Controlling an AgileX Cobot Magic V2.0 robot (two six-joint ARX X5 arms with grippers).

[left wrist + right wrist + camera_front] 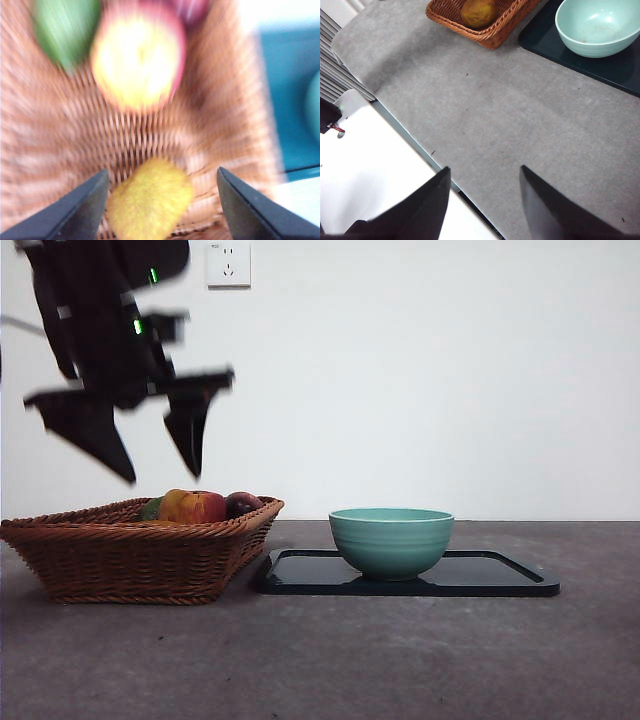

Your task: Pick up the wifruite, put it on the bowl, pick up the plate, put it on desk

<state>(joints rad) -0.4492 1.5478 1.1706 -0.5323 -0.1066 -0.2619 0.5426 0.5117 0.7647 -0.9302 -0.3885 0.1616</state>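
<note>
The wifruite (pixel 150 200), a fuzzy yellow-brown oval, lies on the basket floor in the blurred left wrist view, below and between the open jaws of my left gripper (pixel 160 175). The right wrist view shows the wifruite (pixel 479 12) near the basket's corner. In the front view the basket wall hides it, and my left gripper (pixel 163 475) hangs open above the basket. The mint-teal bowl (pixel 390 540) stands empty on the dark flat plate (pixel 500 575). My right gripper (pixel 484 170) hovers open over the desk (pixel 495 115), well away from the bowl (pixel 597 25) and the plate (pixel 620 67).
The brown wicker basket (pixel 130 555) sits left of the plate, almost touching it. It also holds a red-yellow apple (pixel 195 506), a dark purple fruit (pixel 242 503) and a green fruit (pixel 65 27). A white surface (pixel 365 165) borders the desk's edge.
</note>
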